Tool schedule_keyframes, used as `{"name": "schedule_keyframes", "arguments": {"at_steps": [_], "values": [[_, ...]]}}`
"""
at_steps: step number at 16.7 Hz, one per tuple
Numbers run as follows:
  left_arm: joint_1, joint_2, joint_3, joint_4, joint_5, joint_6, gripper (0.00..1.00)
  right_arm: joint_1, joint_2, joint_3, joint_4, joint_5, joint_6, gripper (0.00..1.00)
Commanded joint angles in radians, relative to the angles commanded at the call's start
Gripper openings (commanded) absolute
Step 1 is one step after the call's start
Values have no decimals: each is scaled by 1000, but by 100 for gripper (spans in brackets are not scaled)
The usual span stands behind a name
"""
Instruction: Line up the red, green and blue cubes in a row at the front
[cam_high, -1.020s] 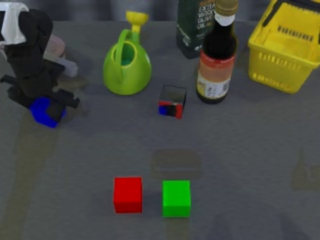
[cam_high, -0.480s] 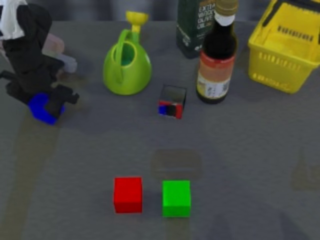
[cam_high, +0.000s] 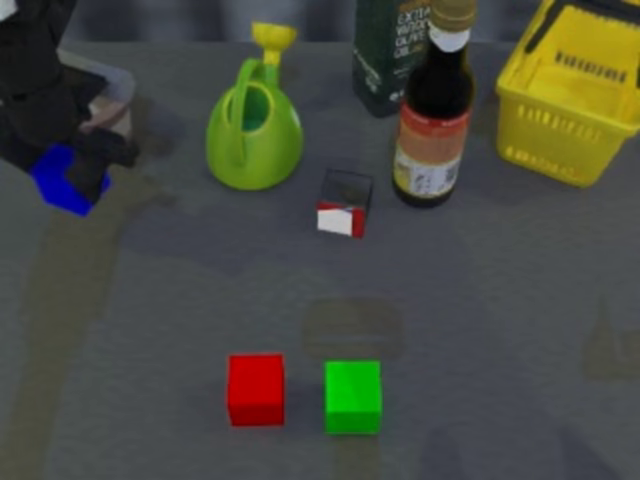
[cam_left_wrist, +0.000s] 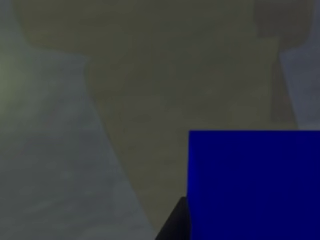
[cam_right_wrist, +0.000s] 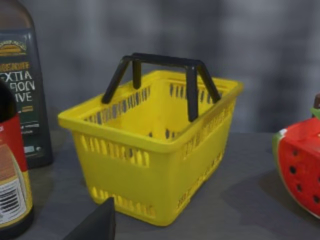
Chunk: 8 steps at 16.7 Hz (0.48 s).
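Left hand: at the far left of the tabletop, well left of the green watering can, clenched on the blue cube, which fills the lower corner of the left wrist view. Red cube and green cube: side by side with a small gap, at the front, well forward of the can, red on the left. Right arm: out of the top view, its hand's state cannot be told; its wrist camera faces the yellow basket.
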Motion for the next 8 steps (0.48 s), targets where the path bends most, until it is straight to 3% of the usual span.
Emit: {"name": "schedule_keyframes", "arguments": {"at_steps": [4, 8], "values": [[-16, 6, 2, 0, 0, -10, 0, 0, 0, 0, 0, 0, 0, 100], [-131, 28, 41, -22, -1, -156, 0, 0, 0, 0, 0, 0, 0, 100]]}}
